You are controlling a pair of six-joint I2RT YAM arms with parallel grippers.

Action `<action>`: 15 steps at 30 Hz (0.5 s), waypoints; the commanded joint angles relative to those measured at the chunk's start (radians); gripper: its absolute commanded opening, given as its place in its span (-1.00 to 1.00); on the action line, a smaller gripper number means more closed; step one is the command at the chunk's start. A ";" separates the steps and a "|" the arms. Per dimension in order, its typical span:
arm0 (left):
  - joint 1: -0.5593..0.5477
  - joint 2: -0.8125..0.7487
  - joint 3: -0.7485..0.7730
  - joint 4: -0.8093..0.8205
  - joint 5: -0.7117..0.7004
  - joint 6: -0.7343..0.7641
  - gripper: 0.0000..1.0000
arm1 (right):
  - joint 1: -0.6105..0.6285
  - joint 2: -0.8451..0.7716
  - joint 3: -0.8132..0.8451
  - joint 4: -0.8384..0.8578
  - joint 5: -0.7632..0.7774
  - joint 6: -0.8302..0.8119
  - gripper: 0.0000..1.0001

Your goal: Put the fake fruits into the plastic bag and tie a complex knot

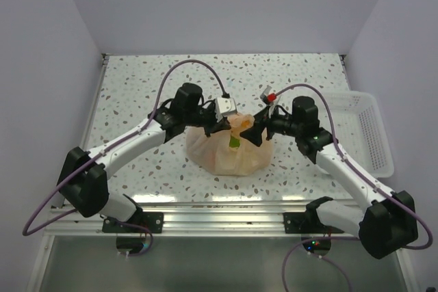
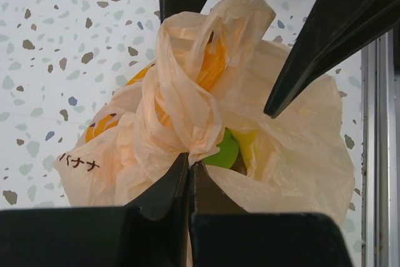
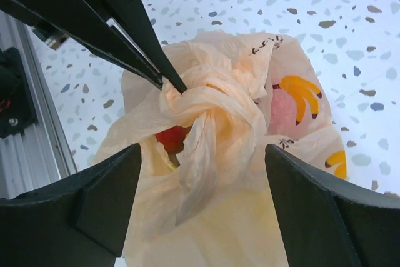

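Sitting on the speckled table (image 1: 137, 87), about midway between its left and right edges and nearer the front edge than the back, the pale orange plastic bag (image 1: 229, 155) is gathered shut at the top. Its handles are twisted into a knot (image 3: 200, 101) that stands up above the bulging body. The left gripper (image 2: 189, 166) has its fingers pressed together, pinching a fold of that knot. The right gripper (image 3: 203, 173) has its fingers spread wide, one on each side of the bag's top; whether they brush the plastic cannot be told. Through gaps under the knot a green piece (image 2: 224, 151) and a red piece (image 3: 170, 137) show inside. A white basket (image 1: 366, 128) sits at the table's right edge, well apart from the bag.
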 commanded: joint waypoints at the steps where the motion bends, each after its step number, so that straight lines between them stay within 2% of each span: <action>1: 0.017 -0.036 0.057 -0.004 0.085 -0.036 -1.00 | -0.015 0.063 -0.016 0.127 -0.149 -0.146 0.67; 8: 0.038 -0.033 0.078 -0.052 0.159 -0.056 -1.00 | -0.044 0.162 -0.004 0.130 -0.326 -0.278 0.64; 13: 0.038 -0.032 0.048 -0.043 0.176 -0.085 -1.00 | -0.035 0.217 -0.041 0.329 -0.330 -0.154 0.50; 15: 0.038 -0.032 0.049 -0.046 0.173 -0.084 -1.00 | -0.033 0.231 -0.062 0.392 -0.312 -0.113 0.36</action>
